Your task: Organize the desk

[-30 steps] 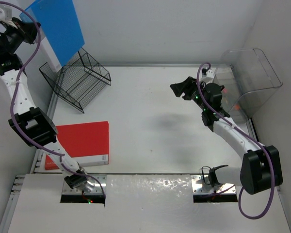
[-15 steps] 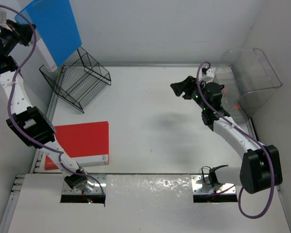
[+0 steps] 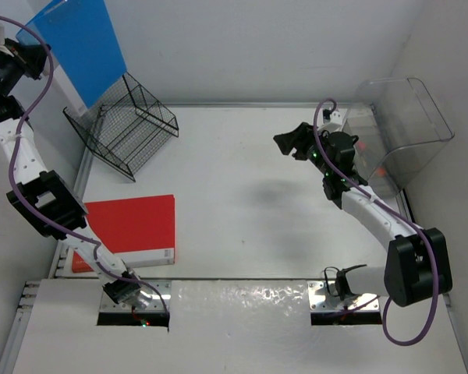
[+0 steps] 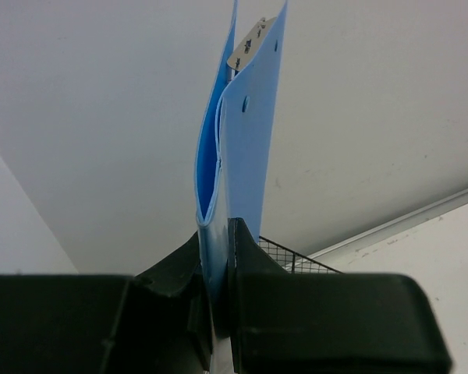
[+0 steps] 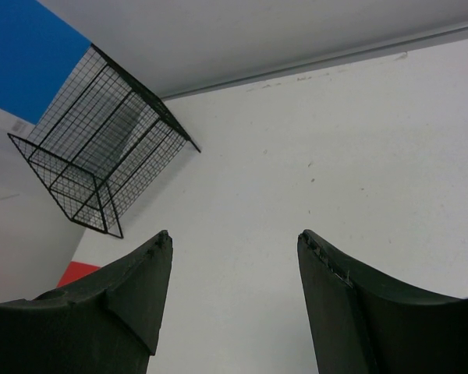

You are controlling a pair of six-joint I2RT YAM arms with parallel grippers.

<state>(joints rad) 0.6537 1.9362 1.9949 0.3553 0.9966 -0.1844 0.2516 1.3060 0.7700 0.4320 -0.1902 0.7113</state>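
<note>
The desk (image 3: 249, 195), a large flat white rectangular surface with thin grey metal edge rails, fills the middle of the top view from the arm bases to the far wall. Plain pale walls close it in at the back and on both sides.

At the far left corner stands a black wire-mesh basket (image 3: 125, 128), tilted, its open side turned toward the wall; the right wrist camera sees it across the surface (image 5: 101, 164). A flat red rectangular folder (image 3: 136, 226) lies at the near left edge, just in front of the basket. A clear curved plastic bin (image 3: 402, 128) sits at the far right edge, against the right wall.

The left arm (image 3: 43, 204) rises steeply along the left wall, with its wrist high over the far left corner. The left jaws are clamped on the bottom edge of a blue plastic folder (image 3: 82, 47), which stands upright above them in the wrist view (image 4: 246, 148), its two leaves slightly parted. From above, the folder's lower corner overlaps the basket's upper rim; whether they touch cannot be told.

The right arm (image 3: 374, 218) reaches from its base up the right side, its wrist just beside the clear bin. The right jaws point left across the surface, spread wide and holding nothing.
</note>
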